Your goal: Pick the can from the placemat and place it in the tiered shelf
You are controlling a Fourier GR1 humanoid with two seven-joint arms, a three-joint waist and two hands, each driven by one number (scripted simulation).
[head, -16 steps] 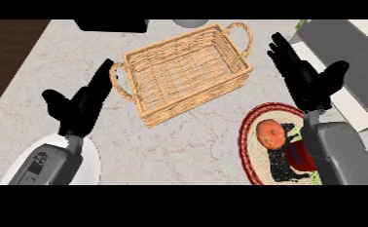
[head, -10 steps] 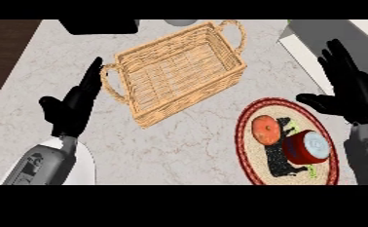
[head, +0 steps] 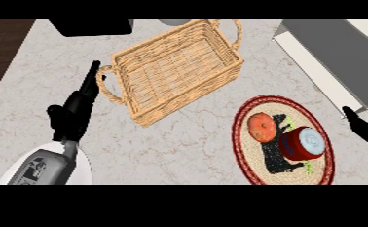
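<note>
The red can (head: 303,143) stands on the round placemat (head: 248,158) by an orange fruit (head: 262,126), on the pale marble counter (head: 194,143). The left hand (head: 74,110) holds nothing, fingers straight, beside the wicker basket (head: 173,70). Only the right hand's (head: 355,122) tip shows, so I cannot tell its fingers; a grey shelf (head: 330,50) sits behind.

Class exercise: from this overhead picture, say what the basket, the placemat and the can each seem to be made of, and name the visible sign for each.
Basket: seemingly woven wicker, tan and matte; interlaced strands and looped handles show.
Placemat: probably woven straw or fabric, matte; pale centre with ringed red border and a black printed animal figure.
Can: likely metal; pale, light-catching top on a red side, perhaps a label or paint.
Counter: looks like light veined stone, smooth.
</note>
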